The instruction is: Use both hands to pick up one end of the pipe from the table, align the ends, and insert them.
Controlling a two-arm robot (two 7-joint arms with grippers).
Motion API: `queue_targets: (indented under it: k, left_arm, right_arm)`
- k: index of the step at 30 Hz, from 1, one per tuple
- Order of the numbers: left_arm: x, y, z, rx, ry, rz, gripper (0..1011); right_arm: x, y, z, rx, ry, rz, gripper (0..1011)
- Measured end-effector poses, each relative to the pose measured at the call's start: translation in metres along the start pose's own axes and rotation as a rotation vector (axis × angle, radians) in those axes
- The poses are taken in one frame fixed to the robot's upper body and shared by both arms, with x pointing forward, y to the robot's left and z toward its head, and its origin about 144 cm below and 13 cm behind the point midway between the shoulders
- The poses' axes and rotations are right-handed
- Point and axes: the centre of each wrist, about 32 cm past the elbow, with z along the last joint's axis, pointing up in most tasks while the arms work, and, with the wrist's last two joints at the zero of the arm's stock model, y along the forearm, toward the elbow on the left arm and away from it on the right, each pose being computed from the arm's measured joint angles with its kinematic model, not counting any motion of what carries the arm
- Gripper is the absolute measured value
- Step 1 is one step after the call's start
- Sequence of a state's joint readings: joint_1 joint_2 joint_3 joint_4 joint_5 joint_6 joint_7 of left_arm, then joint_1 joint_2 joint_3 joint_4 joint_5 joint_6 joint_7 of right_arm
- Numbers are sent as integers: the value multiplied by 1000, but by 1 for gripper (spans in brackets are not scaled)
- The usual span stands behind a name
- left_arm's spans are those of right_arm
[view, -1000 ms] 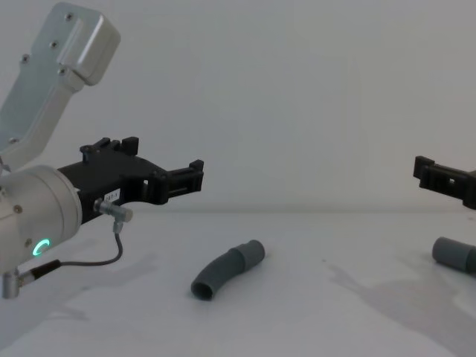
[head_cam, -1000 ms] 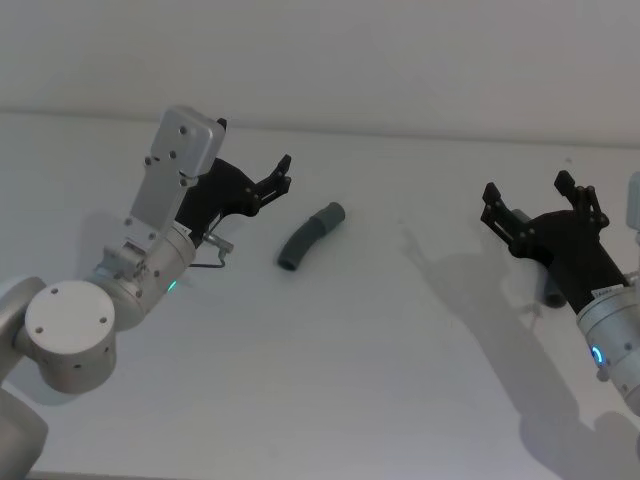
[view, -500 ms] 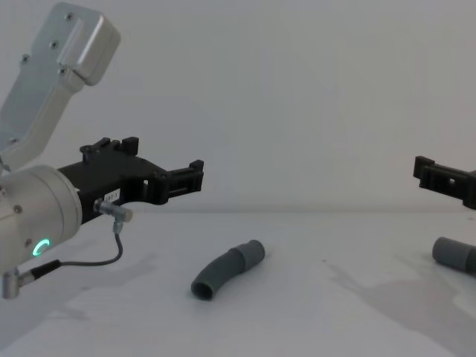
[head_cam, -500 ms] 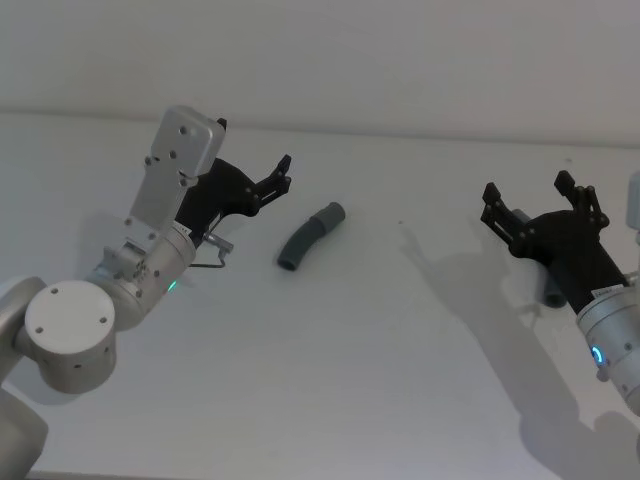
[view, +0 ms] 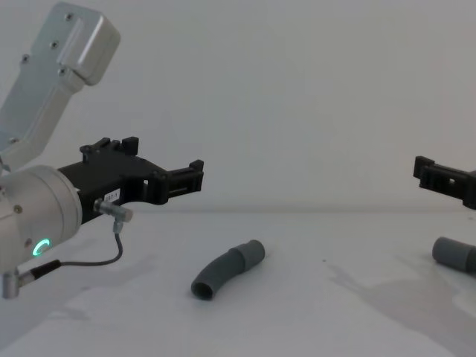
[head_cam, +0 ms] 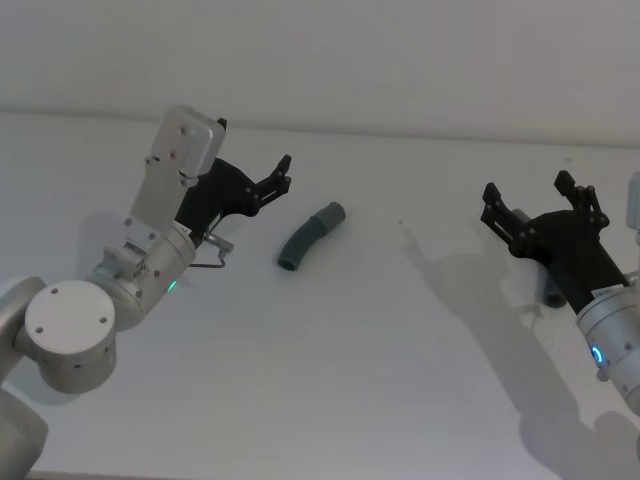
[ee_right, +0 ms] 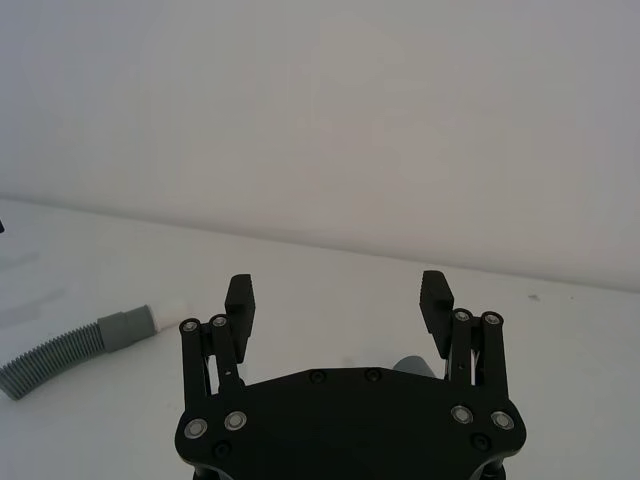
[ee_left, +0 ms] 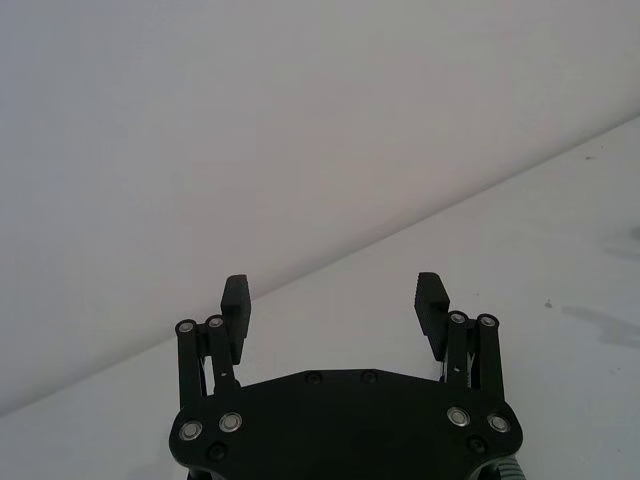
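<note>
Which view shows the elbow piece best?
Chest view: the elbow lies whole, side-on and unobstructed on the table. Head view shows the elbow smaller, from above. Right wrist view catches its ribbed bend and collar at the edge.

1. A white table takes up the lower part of the head view; its top is smooth, matte and flat.
2. Behind the table's far edge rises a plain, pale grey wall, evenly toned.
3. A straight, slightly darker seam runs where the wall meets the table.
4. The light is soft and diffuse; blurred grey shadows lie across the table's right part.
5. A tiny dark speck sits on the table near the seam, towards the table's right end.
</note>
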State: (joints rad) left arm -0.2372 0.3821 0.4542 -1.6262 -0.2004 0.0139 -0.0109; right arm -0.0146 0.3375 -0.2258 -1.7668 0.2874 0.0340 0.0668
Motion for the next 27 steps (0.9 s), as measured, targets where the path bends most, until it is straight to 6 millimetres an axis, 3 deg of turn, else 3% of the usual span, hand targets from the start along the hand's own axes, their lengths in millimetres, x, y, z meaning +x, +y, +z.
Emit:
queue_targets:
  k: [27]
  left_arm:
    - [0, 0, 0, 0, 0, 0, 1001]
  right_arm:
    - [0, 0, 0, 0, 0, 0, 1004]
